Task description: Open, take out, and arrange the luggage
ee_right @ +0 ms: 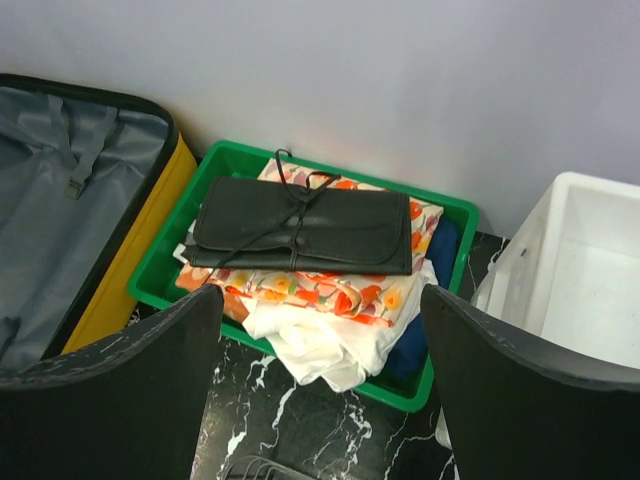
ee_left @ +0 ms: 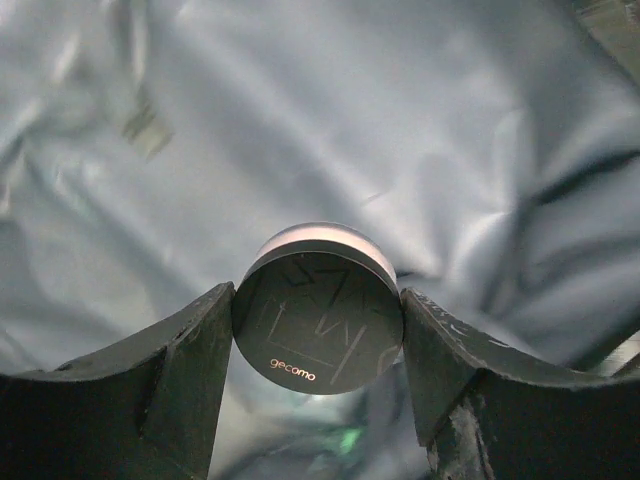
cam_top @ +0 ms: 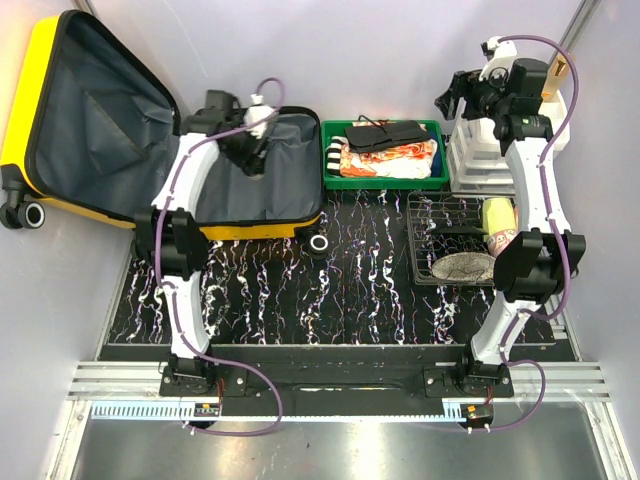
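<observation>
The yellow suitcase (cam_top: 30, 110) lies open at the back left, its lid up and its dark grey lining (cam_top: 95, 120) showing. My left gripper (cam_top: 255, 152) reaches into its base half and is shut on a round black jar (ee_left: 318, 318) marked "gecomo", held well above the lining (ee_left: 300, 120). My right gripper (cam_top: 455, 100) is open and empty, raised at the back right, between the green tray and a white bin. In the right wrist view the suitcase edge (ee_right: 140, 240) shows at the left.
A green tray (cam_top: 325, 160) holds folded floral and white clothes (ee_right: 330, 300) with a black pouch (ee_right: 300, 230) on top. A white bin (ee_right: 590, 270) stands right of it. A wire rack (cam_top: 425, 235) holds a yellow item and a woven dish. A small black suitcase wheel shows against the marble table.
</observation>
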`<move>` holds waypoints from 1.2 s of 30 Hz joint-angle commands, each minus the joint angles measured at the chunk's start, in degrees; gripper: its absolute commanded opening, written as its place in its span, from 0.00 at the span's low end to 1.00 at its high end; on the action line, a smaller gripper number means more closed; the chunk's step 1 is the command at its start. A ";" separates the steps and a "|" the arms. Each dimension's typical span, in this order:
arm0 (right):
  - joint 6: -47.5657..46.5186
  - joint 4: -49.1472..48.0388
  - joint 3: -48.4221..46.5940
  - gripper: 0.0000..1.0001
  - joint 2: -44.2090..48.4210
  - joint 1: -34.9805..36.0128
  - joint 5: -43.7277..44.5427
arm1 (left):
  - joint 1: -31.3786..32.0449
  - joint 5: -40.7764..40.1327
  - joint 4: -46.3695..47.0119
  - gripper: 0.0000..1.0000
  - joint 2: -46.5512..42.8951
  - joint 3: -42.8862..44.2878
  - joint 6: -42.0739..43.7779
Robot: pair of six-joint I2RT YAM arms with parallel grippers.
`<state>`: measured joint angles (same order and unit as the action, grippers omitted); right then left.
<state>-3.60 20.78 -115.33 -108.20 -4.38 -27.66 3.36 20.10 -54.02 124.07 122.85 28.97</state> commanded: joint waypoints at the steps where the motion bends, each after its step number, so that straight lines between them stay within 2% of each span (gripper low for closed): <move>1: -2.11 -2.23 2.65 0.90 5.72 0.43 0.59 | 10.08 1.08 -3.45 0.27 -8.40 1.17 5.74; 4: -3.00 -0.04 4.14 0.91 6.51 0.17 1.03 | 19.02 2.05 -5.30 0.26 -9.63 0.99 7.06; 7: -2.03 2.60 5.20 0.91 7.04 -1.41 0.06 | 24.49 2.40 -6.27 0.26 -9.99 0.03 7.76; 10: -0.71 4.97 6.52 0.91 7.39 -4.05 -0.46 | 32.21 1.35 -5.75 0.26 -10.25 -5.23 8.91; 14: 0.17 6.03 10.20 0.90 8.62 -7.83 -0.46 | 37.32 -0.32 -2.50 0.26 -9.47 -10.86 8.82; 23: -1.94 6.30 16.71 0.90 11.78 -11.35 -2.40 | 42.61 -5.42 2.60 0.27 -0.06 -11.40 3.03; 29: -3.52 6.30 18.82 0.90 13.10 -11.44 -3.80 | 45.07 -12.01 10.51 0.32 1.69 -18.17 3.37; 30: -3.61 6.30 18.82 0.90 13.11 -11.44 -3.80 | 45.16 -12.27 10.60 0.35 2.05 -18.26 3.37; 31: -3.87 6.30 18.82 0.90 13.19 -11.53 -3.89 | 45.07 -12.36 10.60 0.44 2.23 -18.34 3.20; 34: -3.88 6.21 19.00 0.90 13.19 -11.53 -4.07 | 45.16 -11.66 10.51 0.61 1.70 -19.13 2.85; 36: -3.88 6.21 19.26 0.90 13.28 -11.53 -4.59 | 45.16 -10.87 10.51 0.81 0.57 -19.49 2.93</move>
<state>-6.39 28.18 -96.38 -97.86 -16.12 -30.11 48.36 10.09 -46.59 127.02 103.46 32.53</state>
